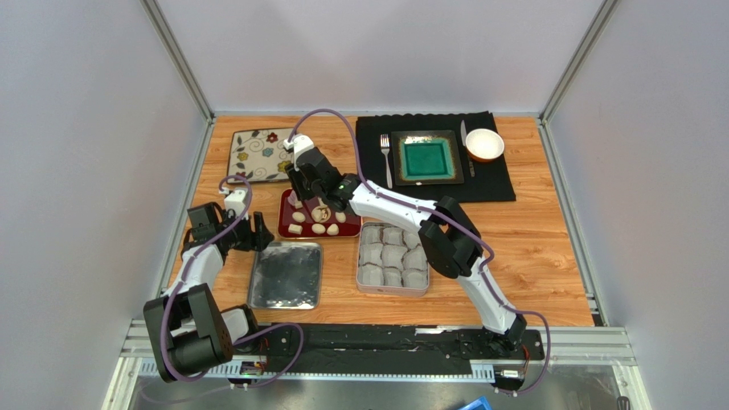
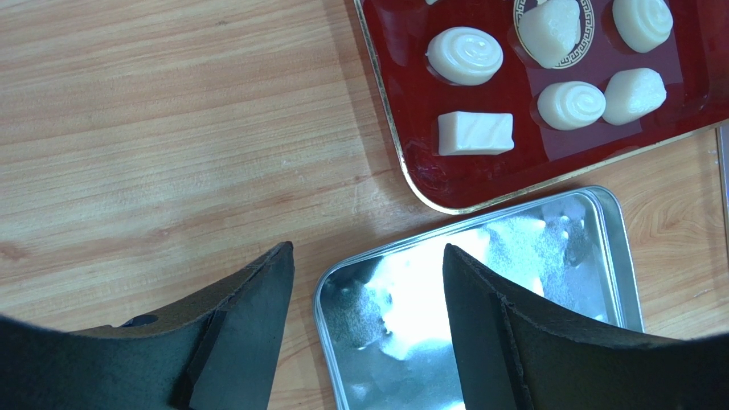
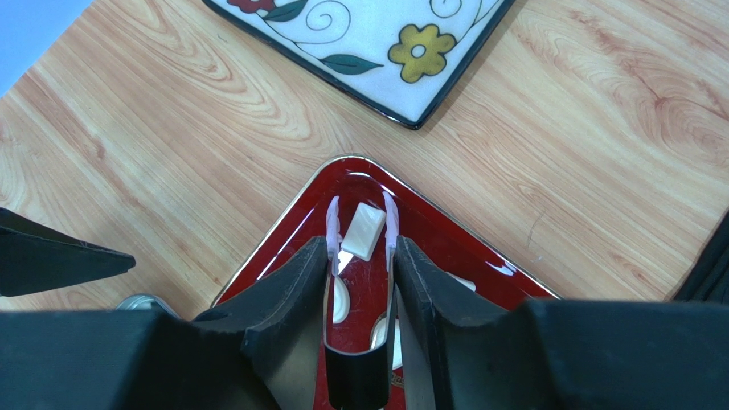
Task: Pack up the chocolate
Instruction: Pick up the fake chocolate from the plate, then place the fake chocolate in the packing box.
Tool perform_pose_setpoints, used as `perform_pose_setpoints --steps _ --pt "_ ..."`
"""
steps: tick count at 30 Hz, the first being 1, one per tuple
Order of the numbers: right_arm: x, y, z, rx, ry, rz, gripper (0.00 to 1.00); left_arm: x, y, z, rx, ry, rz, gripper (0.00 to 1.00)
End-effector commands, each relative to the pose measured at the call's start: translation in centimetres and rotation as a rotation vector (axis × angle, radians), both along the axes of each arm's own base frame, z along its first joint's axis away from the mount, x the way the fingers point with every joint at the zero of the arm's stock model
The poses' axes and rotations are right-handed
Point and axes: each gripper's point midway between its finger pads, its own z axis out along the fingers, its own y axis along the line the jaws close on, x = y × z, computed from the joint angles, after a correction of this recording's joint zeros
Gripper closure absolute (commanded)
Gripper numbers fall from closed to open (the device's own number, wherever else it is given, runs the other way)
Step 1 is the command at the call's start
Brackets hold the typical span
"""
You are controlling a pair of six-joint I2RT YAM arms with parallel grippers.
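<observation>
1. Clenched on pink-tipped tongs (image 3: 332,224), the right gripper (image 3: 361,249) jaws hold the tong tips on either side of a rectangular chocolate (image 3: 364,231).
2. That piece lies in the red tray (image 3: 445,224), in the corner nearest the flowered plate (image 3: 385,51); other chocolates (image 2: 465,55) lie loose in the same tray.
3. Jaws released and holding nothing, the left gripper (image 2: 368,252) hangs over a corner of the shallow silver tin (image 2: 556,248), which lies just beside the tray.
4. On the table (image 3: 171,128), a tin of white paper cups (image 1: 392,256) sits right of the silver tin.
</observation>
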Motion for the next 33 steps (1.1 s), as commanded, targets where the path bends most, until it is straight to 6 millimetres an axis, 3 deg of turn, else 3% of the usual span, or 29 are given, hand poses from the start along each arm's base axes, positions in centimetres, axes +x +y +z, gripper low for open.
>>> perform_pose_setpoints --steps 1,8,12,19,21,22,23,24,25,28,29,30,31,32,33 --pt "0.1 0.7 1.6 0.024 -0.032 -0.015 0.63 0.6 0.2 1.3 0.011 -0.053 -0.016 0.27" --pt "-0.6 0.3 1.3 0.011 -0.033 -0.012 0.69 0.5 0.2 1.3 0.009 -0.052 -0.015 0.27" --pt "-0.5 0.0 2.8 0.031 -0.056 -0.016 0.76 0.4 0.3 1.1 0.018 -0.049 -0.015 0.27" --pt "-1.4 -1.8 7.0 0.054 -0.110 -0.018 0.80 0.1 0.6 0.8 0.034 -0.033 -0.011 0.27" --pt "-1.8 -2.8 9.1 0.070 -0.134 -0.024 0.82 0.1 0.6 0.9 0.036 -0.032 -0.011 0.27" --pt "-2.2 -3.3 8.7 0.056 -0.129 -0.024 0.83 0.1 0.7 0.9 0.038 -0.029 -0.010 0.27" --pt "-2.6 -4.1 10.7 0.081 -0.148 -0.028 0.84 -0.1 0.7 0.8 0.040 -0.020 -0.011 0.27" --pt "-2.9 -4.6 11.2 0.086 -0.150 -0.030 0.85 0.0 0.8 0.9 0.041 -0.020 -0.010 0.27" --pt "-3.4 -5.4 10.3 0.062 -0.138 -0.029 0.86 -0.1 0.9 0.9 0.041 -0.016 -0.008 0.27" --pt "-4.9 -7.9 12.8 0.085 -0.154 -0.042 0.87 -0.4 1.0 0.7 0.044 -0.005 -0.010 0.27" --pt "-5.5 -9.0 11.6 0.059 -0.137 -0.050 0.87 -0.5 0.9 0.6 0.042 0.001 -0.012 0.27" --pt "-6.4 -10.2 13.2 0.078 -0.149 -0.053 0.87 -0.6 1.0 0.6 0.045 0.001 -0.012 0.27" --pt "-6.8 -11.1 13.4 0.079 -0.145 -0.061 0.87 -0.7 1.0 0.6 0.044 0.004 -0.012 0.27" --pt "-7.5 -12.2 11.5 0.042 -0.120 -0.067 0.87 -0.9 0.9 0.5 0.042 0.008 -0.015 0.27" --pt "-8.0 -13.3 11.7 0.037 -0.119 -0.075 0.88 -0.9 0.9 0.6 0.042 0.007 -0.016 0.27"
